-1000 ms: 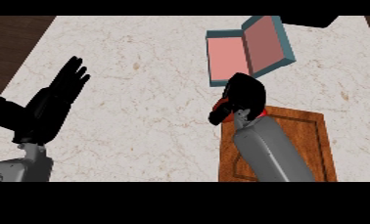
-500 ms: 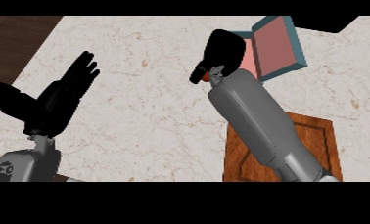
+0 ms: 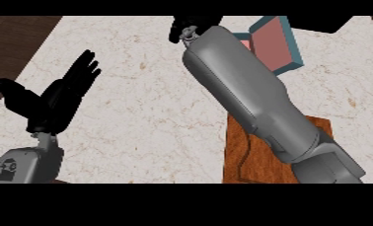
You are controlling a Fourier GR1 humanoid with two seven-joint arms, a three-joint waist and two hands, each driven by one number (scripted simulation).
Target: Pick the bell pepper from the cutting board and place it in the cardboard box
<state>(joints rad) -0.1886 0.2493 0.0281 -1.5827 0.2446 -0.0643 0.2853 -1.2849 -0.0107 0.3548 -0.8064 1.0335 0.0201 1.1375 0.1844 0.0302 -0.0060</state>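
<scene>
We see the counter [image 3: 146, 116] from steeply above, pale and veined, with a strip of dark wood [image 3: 22, 42] at its upper left corner; our right forearm [image 3: 255, 101] crosses the view on a long slant, from the lower right up toward the top centre, and hides much of what lies beneath it. The right hand [image 3: 191, 24] shows only at the very top edge of the scene, a dark clump just left of the box; its fingers look bunched, but whether they are closed round anything we cannot tell, since most of the hand is cut off by the edge. The bell pepper cannot be made out anywhere (it may be inside that hand, yet nothing red shows there clearly).

The cardboard box [image 3: 280, 47] sits at the upper right, tilted, with a teal rim and a pinkish inside; the forearm covers its left part. The cutting board [image 3: 244, 156], reddish-brown wood, lies at the lower right, partly under the forearm; the part we can see carries nothing.

Our left hand [image 3: 62, 96] rests at the left side, fingers straight and spread, pointing up and to the right, thumb out to the left; it holds nothing, and it is well apart from the box and the board.
</scene>
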